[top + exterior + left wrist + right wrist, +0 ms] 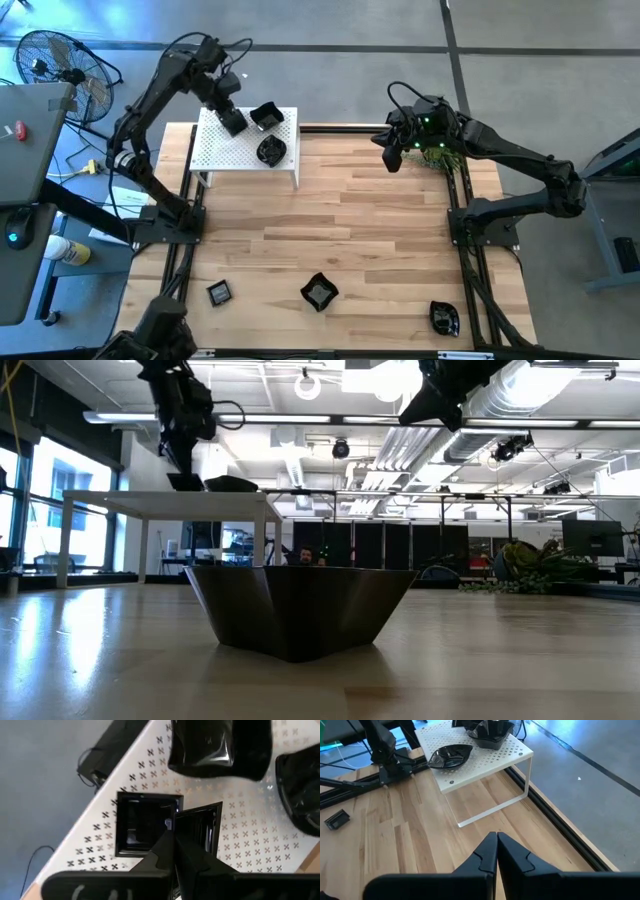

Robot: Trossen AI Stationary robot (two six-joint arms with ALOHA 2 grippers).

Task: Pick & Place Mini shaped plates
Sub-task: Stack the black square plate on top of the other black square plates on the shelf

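1. Judging by how things lie, the job is partly done: glossy black mini plates sit on the white perforated stand (pixel 245 150) at the far left of the wooden table (pixel 380 230), while three more wait along the near edge.
2. On the stand: an angular dish (pixel 267 116), a round one (pixel 271 151), and a small square dish (pixel 145 824) just under the left gripper (pixel 232 121) (the overhead view hides it behind the arm).
3. Left on the table: a small square plate (pixel 219 292) near left, a faceted angular plate (pixel 319 292) near centre, a rounded plate (pixel 444 318) near right.
4. The left gripper's fingers are pressed together and pinch the wall of another small square dish, tilted at the fingertips.
5. The right gripper (pixel 392 150) hovers at the far right by the green plant sprig (pixel 445 158), pressed together and empty.
6. All the dishes look slick and shiny, with thin raised rims.
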